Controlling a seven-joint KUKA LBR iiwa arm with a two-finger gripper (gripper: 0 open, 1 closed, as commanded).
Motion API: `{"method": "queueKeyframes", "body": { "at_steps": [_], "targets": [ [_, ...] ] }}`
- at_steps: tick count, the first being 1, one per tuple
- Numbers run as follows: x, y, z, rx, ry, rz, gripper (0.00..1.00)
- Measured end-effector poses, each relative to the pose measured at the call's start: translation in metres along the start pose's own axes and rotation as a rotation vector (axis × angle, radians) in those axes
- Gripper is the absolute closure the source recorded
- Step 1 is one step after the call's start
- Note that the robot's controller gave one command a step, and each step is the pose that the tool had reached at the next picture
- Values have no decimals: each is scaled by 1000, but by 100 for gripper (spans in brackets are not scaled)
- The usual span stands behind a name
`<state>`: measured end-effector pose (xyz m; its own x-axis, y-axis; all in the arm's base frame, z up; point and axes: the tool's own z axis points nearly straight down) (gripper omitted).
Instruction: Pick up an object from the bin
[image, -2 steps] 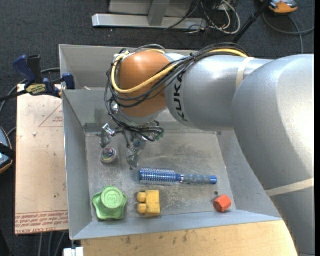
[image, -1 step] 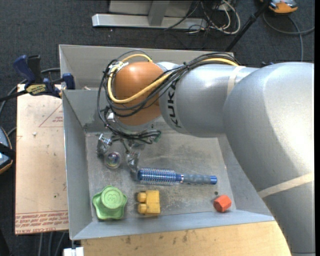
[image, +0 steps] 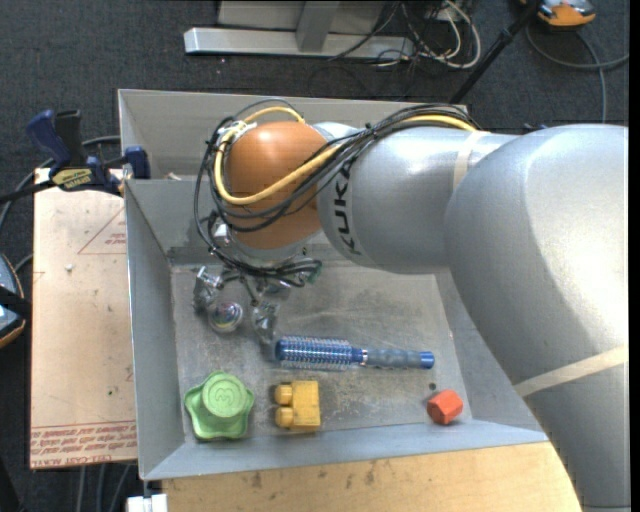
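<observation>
Claw (image: 236, 308) is low at the floor, just above and left of the blue brush (image: 350, 353) off its bristle end. The fingers are spread, so we read it as released, gripping nothing. A small round silvery piece (image: 225, 316) lies between the fingers, closer to the one farther from the brush. We can't tell if either finger touches it.

For the grasp, we'd do this:
- Centre on the piece first, since it sits off-middle in the gap.
- Get the tips right down to the floor. The piece looks low, round and probably slick, so it's likely to roll or squirt out of a high pinch.
- Keep the brush-side finger off the bristles, which are near.

Grey metal bin (image: 152, 340) contents:
- The brush lies flat, with its handle pointing away from the claw.
- A yellow block (image: 297, 404) sits just below the bristle end.
- A green lobed cap (image: 219, 406) sits below and left of the brush, beside the yellow block.
- An orange-red block (image: 445, 406) sits below the handle tip, well apart from the others.

Nothing is stacked.
</observation>
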<state>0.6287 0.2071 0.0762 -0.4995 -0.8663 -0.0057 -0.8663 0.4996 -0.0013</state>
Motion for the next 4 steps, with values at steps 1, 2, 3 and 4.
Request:
{"method": "queueKeyframes", "body": {
  "at_steps": [1,2,3,4],
  "targets": [
    [-1,-1,-2,1,-2,0,100],
    [-4,-1,-53,4,-3,3,100],
    [-6,-2,-76,1,-1,7,100],
    [-8,-2,-115,3,-2,10,100]
  ]
}}
